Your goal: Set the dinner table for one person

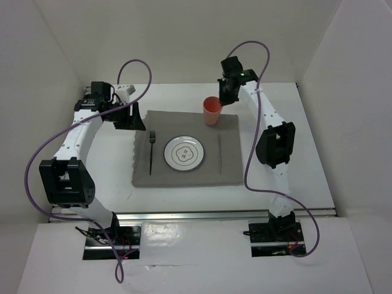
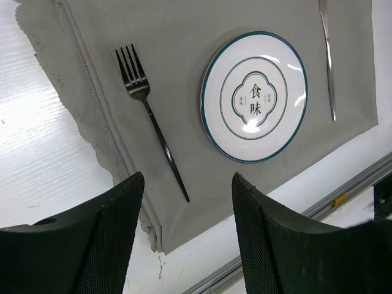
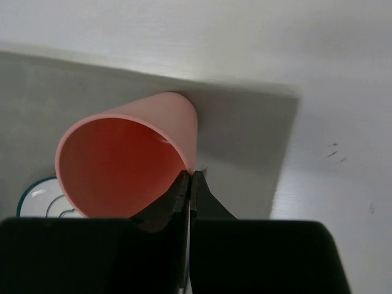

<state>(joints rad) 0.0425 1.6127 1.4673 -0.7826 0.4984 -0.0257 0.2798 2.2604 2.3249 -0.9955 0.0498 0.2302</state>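
Note:
A grey placemat (image 1: 184, 177) lies on the white dinner table (image 1: 306, 153). On it sit a white plate (image 1: 184, 153) with a teal rim, a dark fork (image 1: 152, 150) to its left and a knife (image 1: 219, 153) to its right. My right gripper (image 1: 226, 98) is shut on the rim of a pink cup (image 1: 212, 111), which is over the mat's far right corner. In the right wrist view the jaws pinch the cup (image 3: 122, 159) wall. My left gripper (image 1: 125, 117) is open and empty above the table left of the mat; its view shows the fork (image 2: 147, 110), plate (image 2: 254, 98) and knife (image 2: 329, 58).
White walls enclose the table on the left, back and right. A metal rail (image 1: 202, 215) runs along the near edge by the arm bases. Purple cables loop above both arms. The mat's left edge has a lace-like trim (image 2: 86, 116).

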